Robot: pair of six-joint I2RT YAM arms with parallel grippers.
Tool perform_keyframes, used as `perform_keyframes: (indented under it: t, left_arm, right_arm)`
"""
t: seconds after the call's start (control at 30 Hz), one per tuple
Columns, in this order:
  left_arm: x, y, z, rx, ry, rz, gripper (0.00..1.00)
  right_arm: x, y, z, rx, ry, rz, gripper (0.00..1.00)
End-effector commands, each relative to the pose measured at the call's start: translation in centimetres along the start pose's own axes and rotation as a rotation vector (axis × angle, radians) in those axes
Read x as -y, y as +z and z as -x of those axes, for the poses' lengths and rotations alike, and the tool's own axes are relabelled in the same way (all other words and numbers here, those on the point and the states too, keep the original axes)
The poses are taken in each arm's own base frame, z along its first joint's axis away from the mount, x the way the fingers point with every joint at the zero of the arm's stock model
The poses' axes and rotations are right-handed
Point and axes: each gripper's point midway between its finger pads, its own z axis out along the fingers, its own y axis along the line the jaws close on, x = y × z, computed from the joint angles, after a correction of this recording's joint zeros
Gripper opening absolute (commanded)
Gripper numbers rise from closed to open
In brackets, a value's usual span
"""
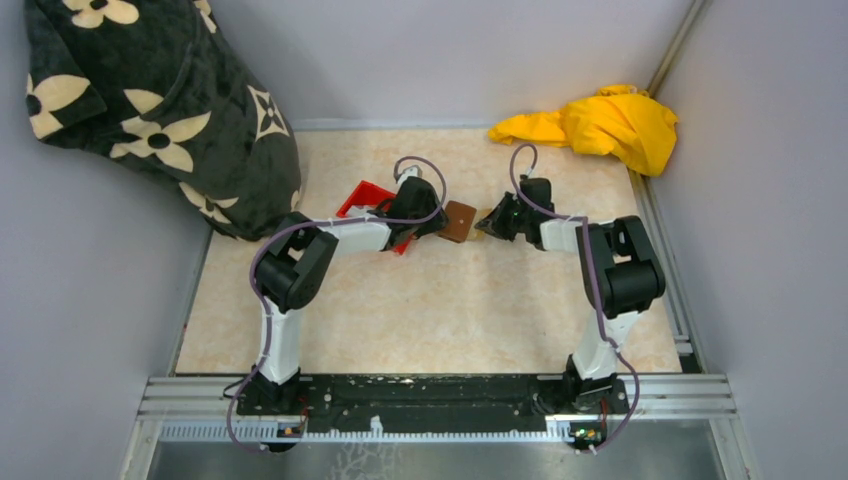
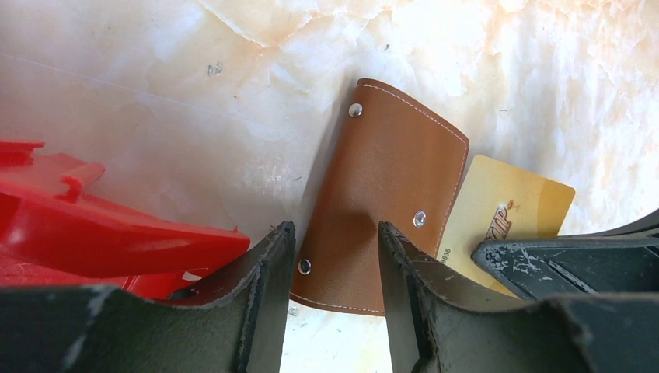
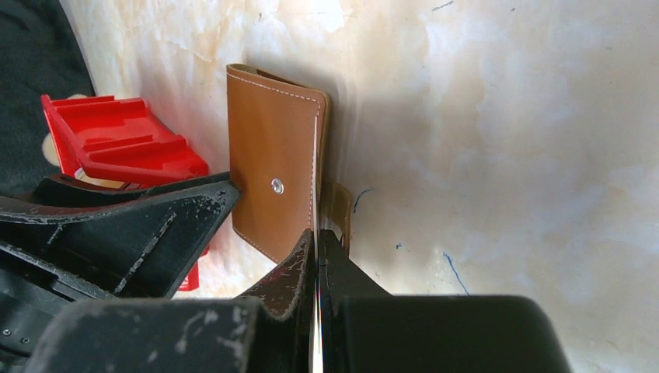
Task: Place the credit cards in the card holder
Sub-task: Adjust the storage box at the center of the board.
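Note:
The brown card holder lies folded shut on the marble table between my two grippers. My left gripper is open. In the left wrist view its tips straddle the near end of the card holder. My right gripper is shut on a gold credit card, which pokes out from under the holder's right edge. In the right wrist view the gripper pinches the card edge-on against the side of the holder. No other cards show.
A red plastic bin stands just left of the left gripper, and shows in the left wrist view. A dark flower-patterned blanket fills the back left. A yellow cloth lies at the back right. Grey walls enclose the table.

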Motion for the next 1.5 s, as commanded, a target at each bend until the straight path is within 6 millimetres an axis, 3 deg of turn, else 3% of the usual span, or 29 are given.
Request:
perform_keyframes:
  t: [0.0,0.7,1.47]
  left_arm:
    - [-3.5,0.9,-3.9,-0.117,0.002,0.072,0.51]
    - [-3.7,1.2,-4.4,-0.138,-0.013,0.037,0.51]
    - [-3.9,0.9,-4.7,-0.144,-0.025,0.034,0.51]
  right_arm:
    - [-1.0,0.5,1.1,0.027,0.0,0.059,0.0]
    - [-1.4,1.2,0.6,0.01,0.031,0.144,0.0]
    - [-2.8,0.6,0.6,0.013,0.041,0.226,0.0]
